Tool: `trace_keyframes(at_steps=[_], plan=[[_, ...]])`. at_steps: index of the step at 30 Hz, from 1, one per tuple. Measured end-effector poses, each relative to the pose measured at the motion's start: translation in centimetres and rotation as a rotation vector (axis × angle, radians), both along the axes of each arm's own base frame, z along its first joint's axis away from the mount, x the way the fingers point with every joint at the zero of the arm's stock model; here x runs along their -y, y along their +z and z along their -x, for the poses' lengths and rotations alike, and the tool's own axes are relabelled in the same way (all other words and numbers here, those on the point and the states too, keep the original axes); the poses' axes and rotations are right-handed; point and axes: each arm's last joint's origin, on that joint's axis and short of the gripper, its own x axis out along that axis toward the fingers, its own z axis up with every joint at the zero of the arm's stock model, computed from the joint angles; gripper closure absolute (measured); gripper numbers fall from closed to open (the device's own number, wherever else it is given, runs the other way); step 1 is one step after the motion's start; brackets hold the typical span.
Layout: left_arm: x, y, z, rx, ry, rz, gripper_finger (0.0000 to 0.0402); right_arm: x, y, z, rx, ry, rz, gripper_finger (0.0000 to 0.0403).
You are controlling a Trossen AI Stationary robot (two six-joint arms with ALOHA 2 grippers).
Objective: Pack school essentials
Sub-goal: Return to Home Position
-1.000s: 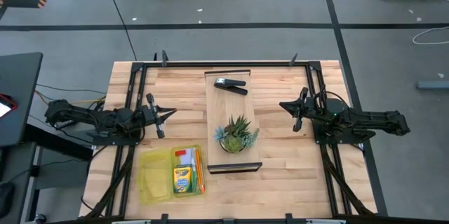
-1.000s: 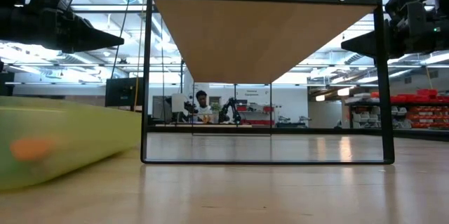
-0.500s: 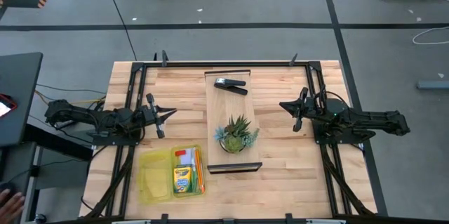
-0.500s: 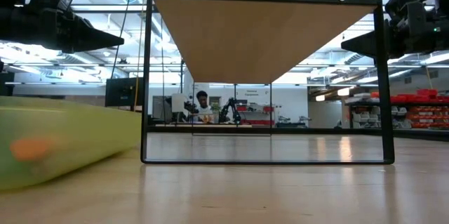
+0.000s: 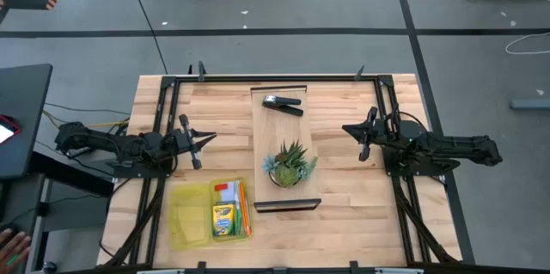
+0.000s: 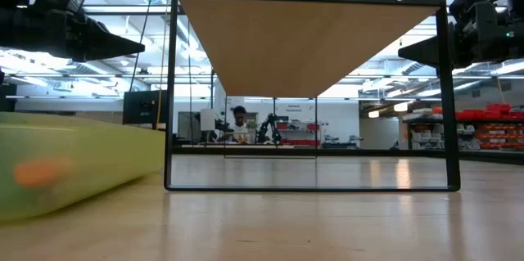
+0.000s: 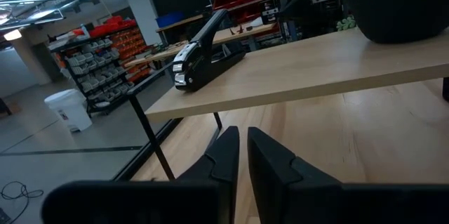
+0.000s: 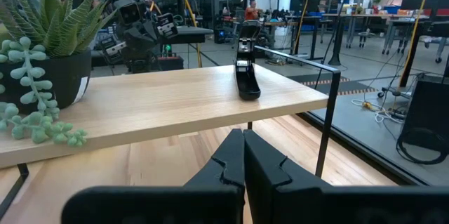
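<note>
A translucent yellow-green pouch (image 5: 209, 214) lies flat near the table's near-left corner; in it I see the yellow-and-green crayon box (image 5: 223, 220), thin orange pencils (image 5: 244, 210) and a pale pad with a red bit (image 5: 226, 191). In the low view the pouch (image 6: 74, 159) is a blurred mass at left. The scissors are not visible. My left gripper (image 5: 209, 137) hovers slightly open over the table's left half, beyond the pouch, its fingers (image 7: 240, 155) nearly together. My right gripper (image 5: 348, 129) hovers shut over the right half.
A small wooden shelf on a black frame (image 5: 284, 149) stands at mid-table, carrying a black stapler (image 5: 284, 103) and a spiky green potted plant (image 5: 290, 165). Bare wood lies on both sides of it. A person's hand (image 5: 10, 244) shows off the table's near-left corner.
</note>
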Motion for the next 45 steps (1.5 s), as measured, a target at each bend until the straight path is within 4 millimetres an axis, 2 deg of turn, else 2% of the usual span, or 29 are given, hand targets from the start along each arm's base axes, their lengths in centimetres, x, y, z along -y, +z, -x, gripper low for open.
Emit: trace_keyframes(at_steps=[11, 21, 34, 45], plan=[[0.0, 0.0, 0.0, -0.001, 0.0, 0.0, 0.0374, 0.0, 0.0, 0.0, 0.0, 0.0, 0.0, 0.0395], [0.0, 0.0, 0.0, -0.001, 0.0, 0.0, 0.0361, 0.0, 0.0, 0.0, 0.0, 0.0, 0.0, 0.0395], [0.0, 0.0, 0.0, 0.0, 0.0, 0.0, 0.0374, 0.0, 0.0, 0.0, 0.0, 0.0, 0.0, 0.0395], [0.0, -0.01, 0.0, -0.001, 0.0, 0.0, 0.0361, 0.0, 0.0, 0.0, 0.0, 0.0, 0.0, 0.0395]])
